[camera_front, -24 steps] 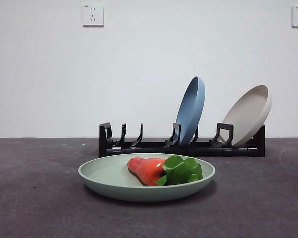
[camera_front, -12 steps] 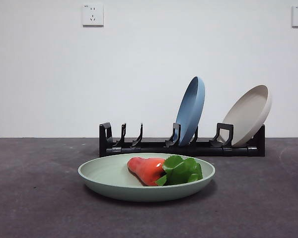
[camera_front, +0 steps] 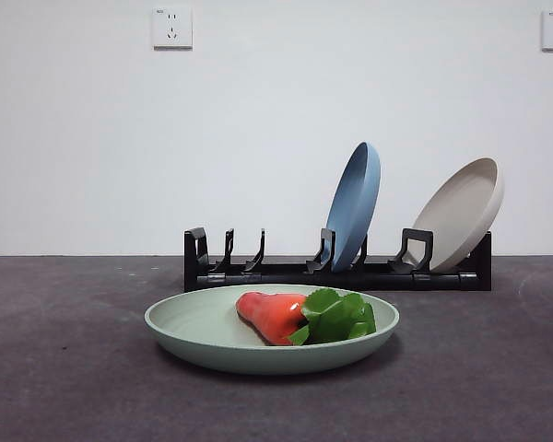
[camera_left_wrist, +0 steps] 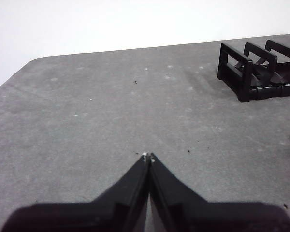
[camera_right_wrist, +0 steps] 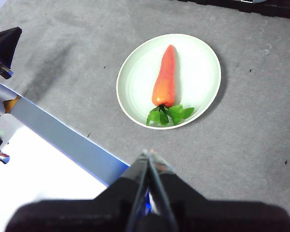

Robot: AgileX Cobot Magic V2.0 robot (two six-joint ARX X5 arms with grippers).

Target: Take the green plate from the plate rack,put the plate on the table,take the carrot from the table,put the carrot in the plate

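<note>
The green plate (camera_front: 212,330) lies flat on the table (camera_front: 64,368) in front of the plate rack (camera_front: 336,273). The carrot (camera_front: 275,315) lies in the plate, its green leaves toward the right. In the right wrist view the plate (camera_right_wrist: 193,72) and the carrot (camera_right_wrist: 165,77) sit well beyond my right gripper (camera_right_wrist: 149,153), which is shut and empty, high above the table. My left gripper (camera_left_wrist: 148,156) is shut and empty over bare table, with the rack's empty end (camera_left_wrist: 253,72) off to one side. Neither gripper shows in the front view.
A blue plate (camera_front: 355,204) and a beige plate (camera_front: 461,214) stand leaning in the rack. A white wall with two sockets rises behind it. In the right wrist view the table's edge (camera_right_wrist: 63,135) and white floor lie beside the gripper.
</note>
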